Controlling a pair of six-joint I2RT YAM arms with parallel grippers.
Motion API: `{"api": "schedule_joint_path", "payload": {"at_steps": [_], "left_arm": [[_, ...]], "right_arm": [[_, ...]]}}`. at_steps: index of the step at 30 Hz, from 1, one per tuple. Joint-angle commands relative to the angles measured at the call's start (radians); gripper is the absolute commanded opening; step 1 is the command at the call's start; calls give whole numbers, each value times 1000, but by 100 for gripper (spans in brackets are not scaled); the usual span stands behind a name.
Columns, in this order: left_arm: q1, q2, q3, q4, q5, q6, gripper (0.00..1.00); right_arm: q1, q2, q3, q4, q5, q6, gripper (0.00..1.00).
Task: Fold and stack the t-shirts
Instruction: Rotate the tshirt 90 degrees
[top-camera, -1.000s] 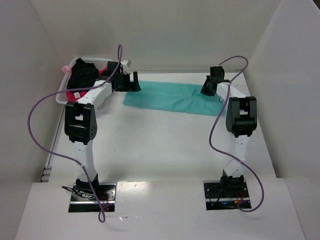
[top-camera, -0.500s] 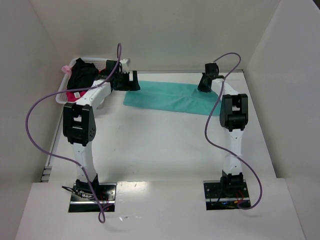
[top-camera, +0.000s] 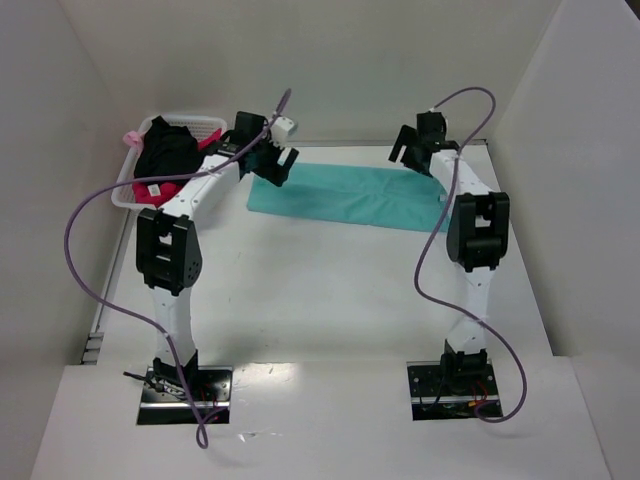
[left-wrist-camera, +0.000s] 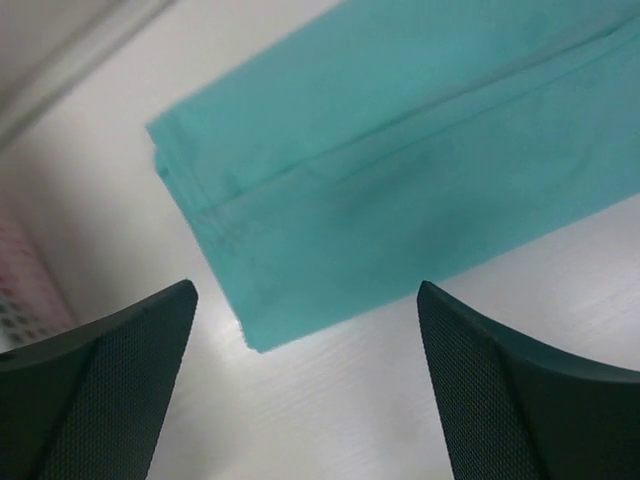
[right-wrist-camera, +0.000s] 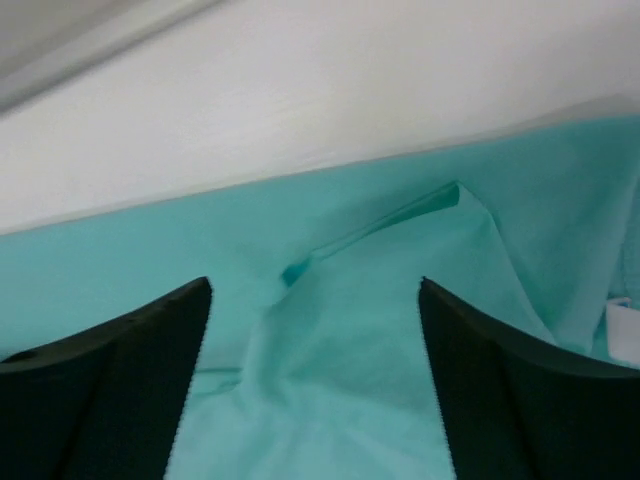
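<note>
The teal-green t-shirt (top-camera: 345, 195) lies on the table folded into a long flat strip. My left gripper (top-camera: 272, 160) hovers open over its left end (left-wrist-camera: 330, 190), nothing between the fingers (left-wrist-camera: 110, 380). My right gripper (top-camera: 405, 150) stands open above the strip's right end (right-wrist-camera: 340, 360), where the cloth is creased and a small white label (right-wrist-camera: 625, 330) shows. The black t-shirt (top-camera: 165, 150) and the pink-red t-shirt (top-camera: 150, 192) are bundled in the basket (top-camera: 205, 123) at the back left.
The white lattice basket stands against the left wall, beside my left arm. White walls close in the table (top-camera: 320, 290) at the back and on both sides. Purple cables loop off both arms.
My right gripper has opened and let go of the teal shirt's right end. Both grippers have risen from the cloth, and the left wrist has turned upward.
</note>
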Motion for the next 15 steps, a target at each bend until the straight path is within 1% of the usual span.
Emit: {"api": "schedule_joint_path", "payload": {"at_steps": [1,3,5,7,10,15], "left_arm": [[-56,46,51,-8,-170,285,97],[-67,78,51,23,-219,330,95],[-67,87,41,49,-188,358,95],[-56,116,41,75,-139,371,95],[-47,150,67,103,-59,371,97],[-47,267,170,92,-31,371,99]], "right_arm": [[8,-234,-55,56,-18,-13,93],[8,-322,-104,56,-44,11,100],[8,-406,-198,81,-63,23,100],[8,-455,-293,92,-63,23,100],[8,-505,-355,72,-17,23,100],[8,-557,-425,72,-26,14,100]]}}
